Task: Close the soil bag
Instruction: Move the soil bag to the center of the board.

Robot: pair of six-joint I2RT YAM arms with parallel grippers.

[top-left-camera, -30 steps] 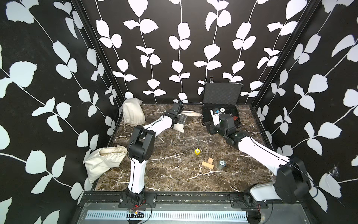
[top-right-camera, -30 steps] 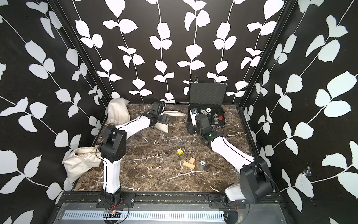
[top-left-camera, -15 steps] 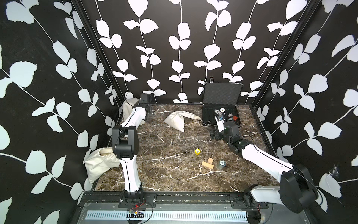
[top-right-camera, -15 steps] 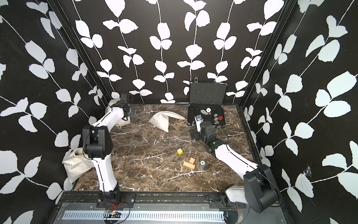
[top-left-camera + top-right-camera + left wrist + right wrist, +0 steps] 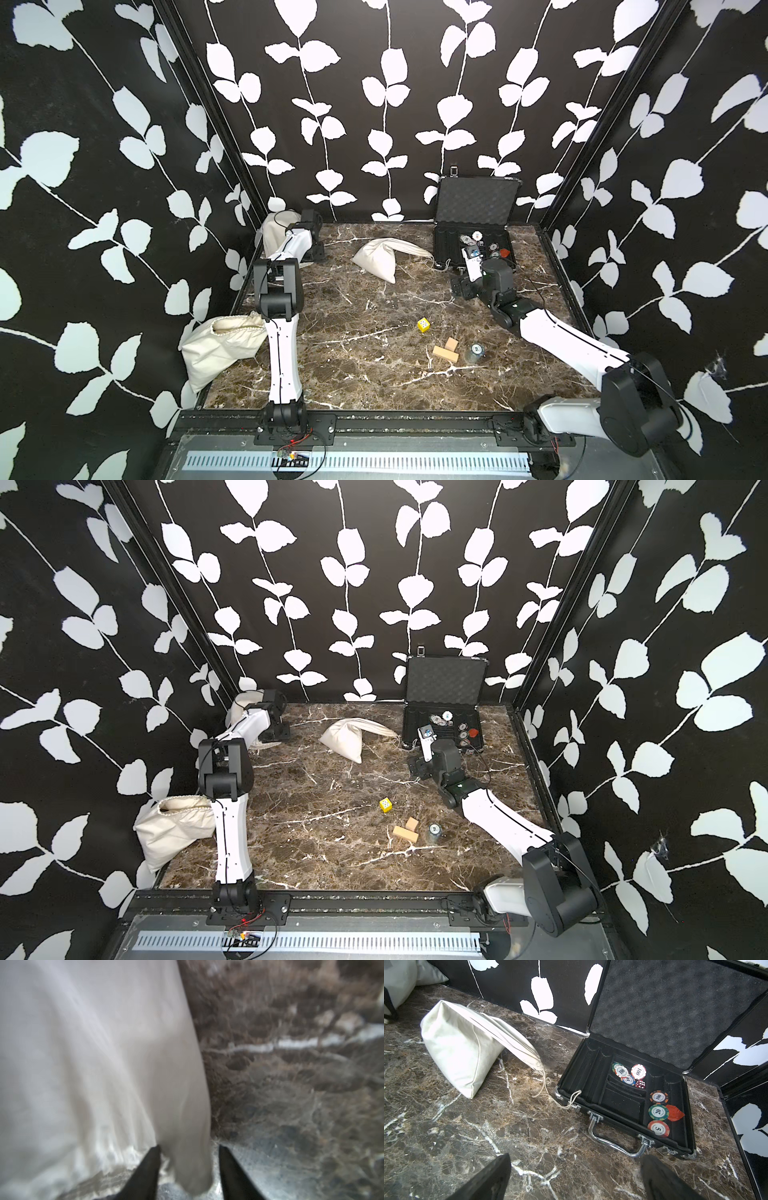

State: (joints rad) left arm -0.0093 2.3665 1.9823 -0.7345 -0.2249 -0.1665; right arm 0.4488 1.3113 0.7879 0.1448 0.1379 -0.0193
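Note:
Three cream cloth bags lie on the marble table; which one holds soil I cannot tell. The middle bag (image 5: 376,262) (image 5: 463,1049) has its neck drawn tight, and its drawstring (image 5: 548,1093) trails onto the case's front edge. The front-left bag (image 5: 216,353) has an open, gathered mouth. My left gripper (image 5: 189,1147) is at the back-left corner bag (image 5: 276,232) (image 5: 104,1064), its jaws narrow around a fold of cloth: one finger touches it, and a slit of table shows beside the other. My right gripper (image 5: 576,1156) (image 5: 459,286) stands open and empty over bare marble in front of the case.
An open black case (image 5: 446,249) with poker chips and a red die stands at the back right. A yellow die (image 5: 423,325), two wooden blocks (image 5: 446,351) and a small metal tin (image 5: 473,353) lie front of centre. Patterned walls close in three sides.
One second ago my left gripper was at the middle bag and my right one at the case. The left arm swung to the back-left corner bag and its jaws narrowed around the cloth. The right arm drew back from the case.

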